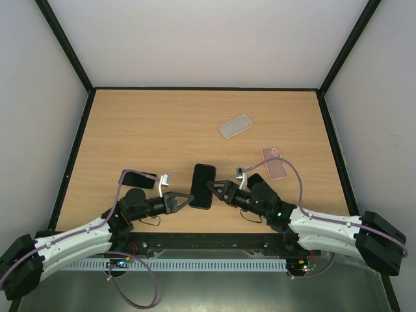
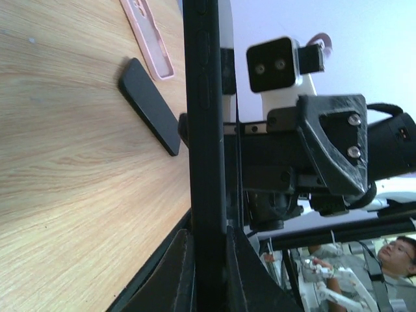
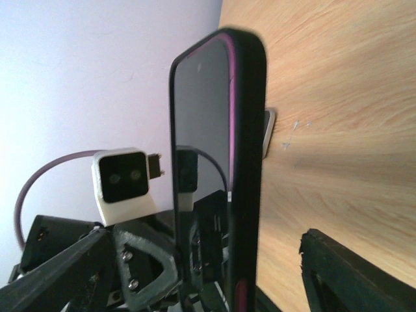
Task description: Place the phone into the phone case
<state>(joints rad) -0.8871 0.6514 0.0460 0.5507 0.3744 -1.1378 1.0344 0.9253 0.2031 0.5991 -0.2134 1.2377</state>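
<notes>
A dark phone (image 1: 203, 186) with a magenta rim sits in a black case and is held flat above the table's near middle. My left gripper (image 1: 188, 197) is shut on its left long edge; in the left wrist view both fingers (image 2: 177, 273) press the phone (image 2: 207, 130). My right gripper (image 1: 218, 189) is at the phone's right edge. In the right wrist view the phone (image 3: 244, 162) is between its jaws, with a clear gap to the right finger (image 3: 351, 273); the other finger is hidden.
A clear case (image 1: 235, 126) lies at the far middle right and a pink case (image 1: 275, 162) lies to the right. A flat black slab (image 1: 139, 179) lies left, and another black one (image 1: 257, 180) lies by the right arm. Black rails edge the table.
</notes>
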